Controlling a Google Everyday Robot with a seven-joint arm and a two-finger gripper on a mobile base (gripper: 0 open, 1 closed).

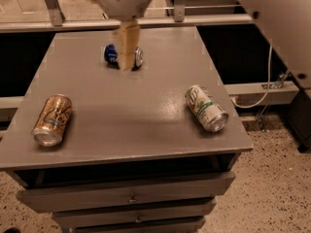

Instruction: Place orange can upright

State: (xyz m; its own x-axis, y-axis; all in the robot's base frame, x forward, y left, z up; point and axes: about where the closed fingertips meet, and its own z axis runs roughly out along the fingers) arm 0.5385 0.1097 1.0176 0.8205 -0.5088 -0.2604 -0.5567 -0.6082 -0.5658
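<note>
The orange can (52, 119) lies on its side near the front left edge of the grey table (141, 130), its silver end towards the front. My gripper (127, 50) hangs from the top of the view above the back middle of the table, in front of the blue can. It is far from the orange can, up and to its right, and holds nothing that I can see.
A blue can (112, 54) lies on its side at the back middle, partly hidden by the gripper. A green-and-white can (206, 108) lies on its side at the right. Drawers sit under the table's front edge (131, 197). A white cable (265, 86) hangs at the right.
</note>
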